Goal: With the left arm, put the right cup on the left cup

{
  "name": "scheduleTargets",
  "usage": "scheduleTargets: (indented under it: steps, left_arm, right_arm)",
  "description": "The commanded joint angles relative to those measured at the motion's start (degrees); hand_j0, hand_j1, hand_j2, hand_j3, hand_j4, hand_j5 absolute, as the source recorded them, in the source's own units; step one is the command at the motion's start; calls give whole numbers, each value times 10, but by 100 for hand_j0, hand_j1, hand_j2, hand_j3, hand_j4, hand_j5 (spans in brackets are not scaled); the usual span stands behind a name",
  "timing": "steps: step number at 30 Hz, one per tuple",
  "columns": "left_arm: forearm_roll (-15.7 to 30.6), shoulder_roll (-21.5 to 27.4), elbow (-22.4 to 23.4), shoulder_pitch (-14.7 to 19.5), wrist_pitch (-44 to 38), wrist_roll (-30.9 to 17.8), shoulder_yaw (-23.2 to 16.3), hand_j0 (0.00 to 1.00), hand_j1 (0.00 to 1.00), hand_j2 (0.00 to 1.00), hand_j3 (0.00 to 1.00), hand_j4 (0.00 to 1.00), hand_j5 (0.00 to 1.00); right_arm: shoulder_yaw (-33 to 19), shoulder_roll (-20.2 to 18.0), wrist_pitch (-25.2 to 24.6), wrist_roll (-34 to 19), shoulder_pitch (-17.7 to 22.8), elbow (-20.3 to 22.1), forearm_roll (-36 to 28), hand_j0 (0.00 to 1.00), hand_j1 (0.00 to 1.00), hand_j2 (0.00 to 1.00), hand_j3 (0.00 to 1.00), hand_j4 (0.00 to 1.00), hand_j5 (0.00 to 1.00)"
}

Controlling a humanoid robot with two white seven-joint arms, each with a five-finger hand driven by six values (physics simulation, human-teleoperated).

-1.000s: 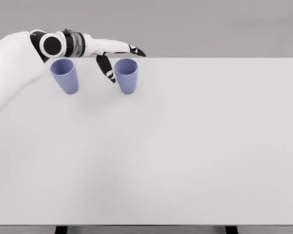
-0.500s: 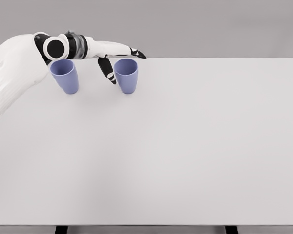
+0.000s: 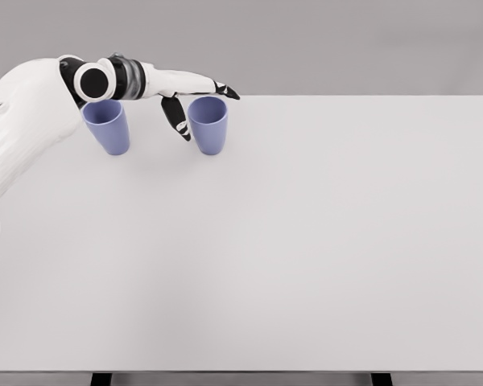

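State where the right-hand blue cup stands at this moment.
In the head view the right cup stands upright near the table's far left edge, right of the left cup, with the open left hand beside it.

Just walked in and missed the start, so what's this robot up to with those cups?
The robot's left hand is reaching around the right cup, thumb on its near-left side and fingers stretched behind the rim, open and not yet gripping. Both blue cups stand upright and apart on the white table, the left cup partly under the forearm. Nothing is stacked so far. The right arm is out of view.
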State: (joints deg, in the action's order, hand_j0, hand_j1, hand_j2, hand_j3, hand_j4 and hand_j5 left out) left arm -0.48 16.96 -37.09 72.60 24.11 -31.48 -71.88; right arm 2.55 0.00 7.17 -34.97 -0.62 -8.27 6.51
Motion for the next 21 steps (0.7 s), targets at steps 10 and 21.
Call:
scheduleTargets:
  steps: [10, 21]
  left_arm:
    - [-7, -14, 11, -4, -2, 4, 4, 80, 80, 80, 80, 80, 80]
    - [0, -4, 7, -7, 2, -1, 9, 61, 61, 61, 61, 61, 61]
  right_arm:
    - [0, 0, 0, 0, 0, 0, 1, 100, 100, 100, 100, 100, 100]
    - [0, 0, 0, 0, 0, 0, 1, 100, 100, 100, 100, 100, 100]
